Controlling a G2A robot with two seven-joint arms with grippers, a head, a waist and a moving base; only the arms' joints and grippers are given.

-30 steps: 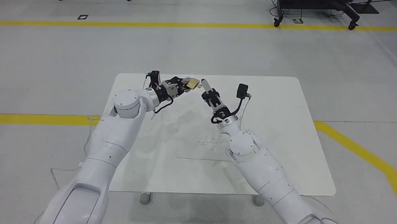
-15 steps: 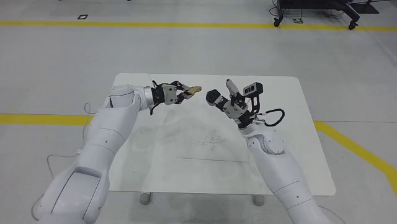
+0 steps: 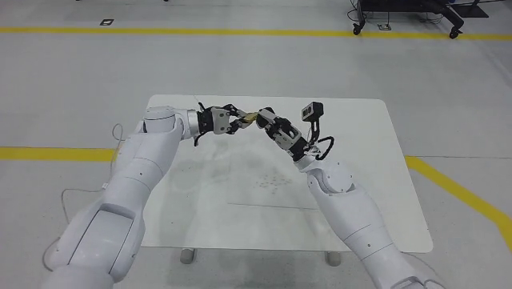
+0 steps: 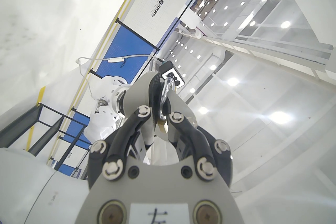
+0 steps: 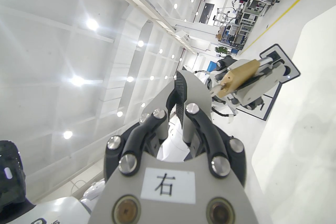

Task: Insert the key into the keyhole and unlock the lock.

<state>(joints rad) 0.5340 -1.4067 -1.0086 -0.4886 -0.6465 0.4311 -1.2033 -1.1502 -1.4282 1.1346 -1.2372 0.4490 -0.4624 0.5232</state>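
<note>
Gap between grippers has closed again: right gripper [image 3: 262, 116], jaws narrow with nothing seen between them, sits beside brass padlock [image 5: 242, 72] clamped in left gripper [image 3: 241, 118]. Key [image 5: 216, 90] protrudes from the padlock's base, so turning probably remains.

One-character labels [image 4: 159, 215] mark left claw [image 4: 162, 89] and right claw [image 5: 181, 89].

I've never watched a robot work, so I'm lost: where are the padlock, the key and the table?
padlock [image 5: 242, 75], right wrist view, on its brass body.
key [image 5: 215, 89], right wrist view, on the pale stub at the padlock's end.
table [image 3: 376, 145], top view, on bare white top.
</note>
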